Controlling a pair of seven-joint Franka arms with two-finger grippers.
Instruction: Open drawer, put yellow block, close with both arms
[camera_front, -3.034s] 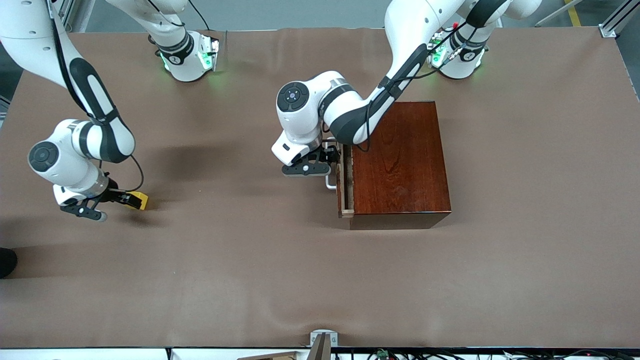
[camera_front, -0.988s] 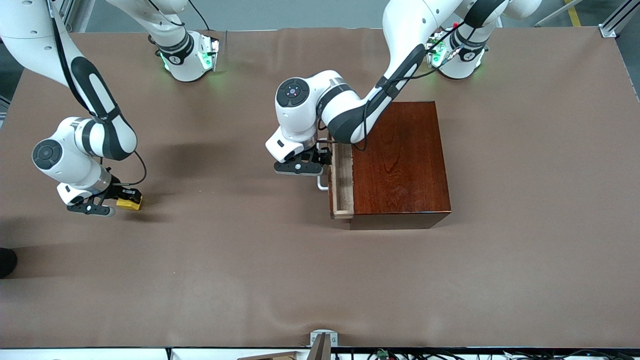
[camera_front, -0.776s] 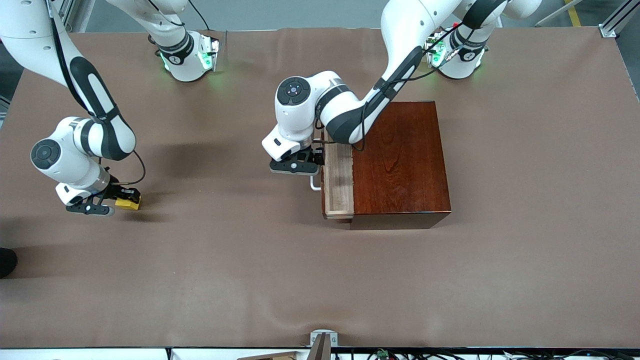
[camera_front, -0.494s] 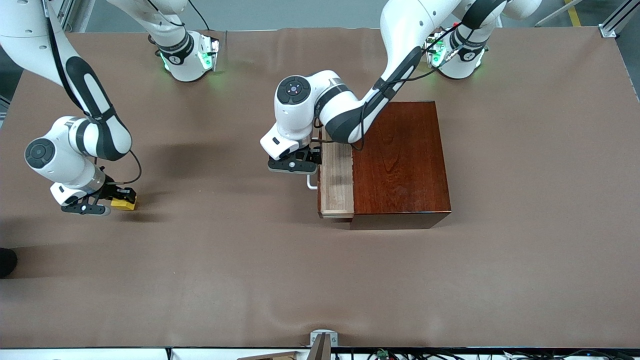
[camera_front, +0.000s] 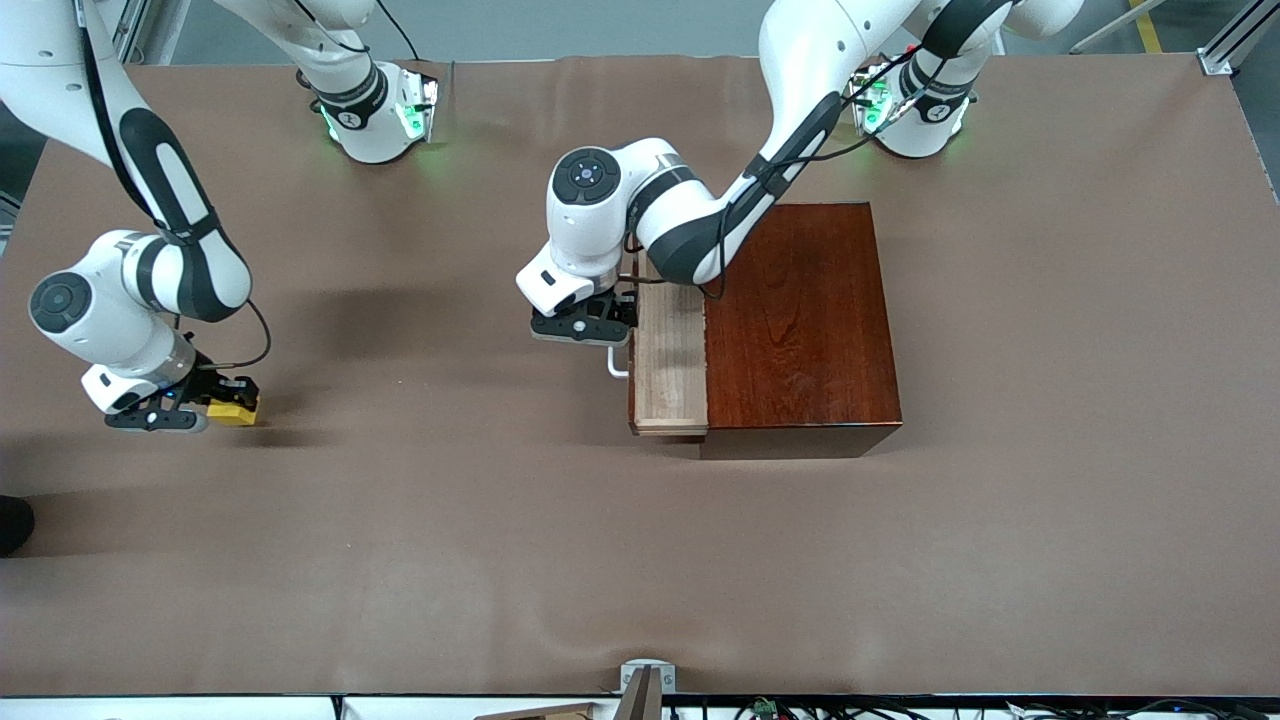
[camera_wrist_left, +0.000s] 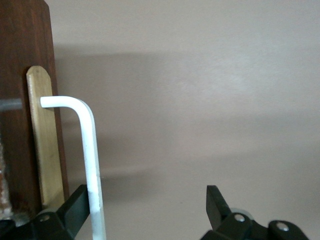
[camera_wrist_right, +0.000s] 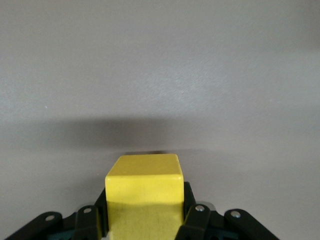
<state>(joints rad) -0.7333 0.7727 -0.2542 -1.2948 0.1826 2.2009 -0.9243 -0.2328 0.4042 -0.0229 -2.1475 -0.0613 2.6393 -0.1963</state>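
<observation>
**Brown table, drawer part way out, yellow block in a gripper**

Brown cloth covers the whole table (camera_front: 500, 560), and a dark red wooden box (camera_front: 800, 320) sits on it, nearer the left arm's end.

The drawer (camera_front: 668, 360) sticks part way out of the box, toward the right arm's end of the table. Its pale wood floor shows from above. A white bar handle (camera_front: 617, 368) is on the drawer front. In the left wrist view the handle (camera_wrist_left: 92, 165) runs past one black finger (camera_wrist_left: 75, 207), and the drawer front (camera_wrist_left: 27, 75) looks dark brown.

The left gripper (camera_front: 585, 328) is at the handle, just beside the drawer front. Its jaws are apart, with the white bar close by one finger and the other finger well off to the side. I cannot tell if that finger touches the bar.

The yellow block (camera_front: 233, 411) is well away from the box, toward the right arm's end of the table. The right gripper (camera_front: 205, 405) has it clamped between its jaws. In the right wrist view the block (camera_wrist_right: 144, 192) sits snug between the two black fingers (camera_wrist_right: 192, 220), with a shadow on the cloth under it.
</observation>
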